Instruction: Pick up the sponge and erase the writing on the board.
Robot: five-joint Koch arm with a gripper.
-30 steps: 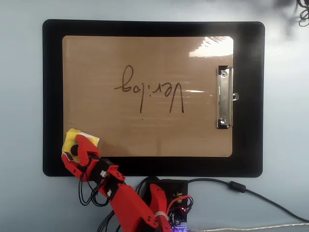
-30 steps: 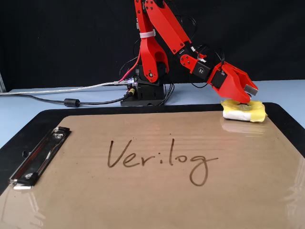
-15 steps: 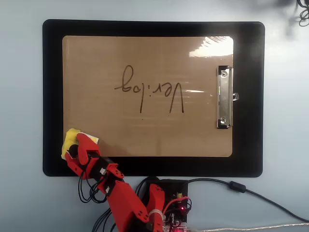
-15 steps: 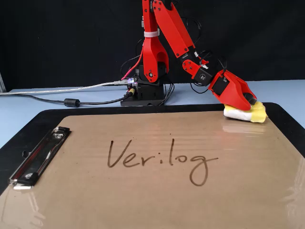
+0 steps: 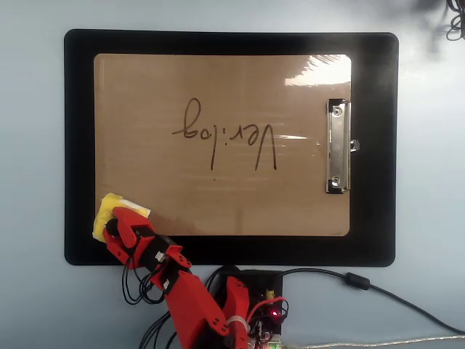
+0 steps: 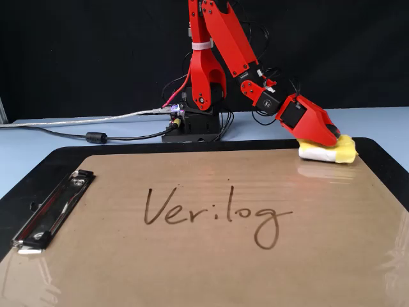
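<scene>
Over the last second the red gripper (image 6: 331,136) dropped onto the yellow sponge (image 6: 339,152) and its jaws went from spread to pulled in; looks clamped on the sponge's top, though the knob is hidden so the grip can't be confirmed. Sponge sits at lower left in the overhead view (image 5: 106,211), on the brown clipboard's (image 5: 145,94) corner, barely shifted. "Verilog" writing (image 6: 214,214) mid-board untouched. Judgement: grasp just closing, lift and wipe still ahead
</scene>
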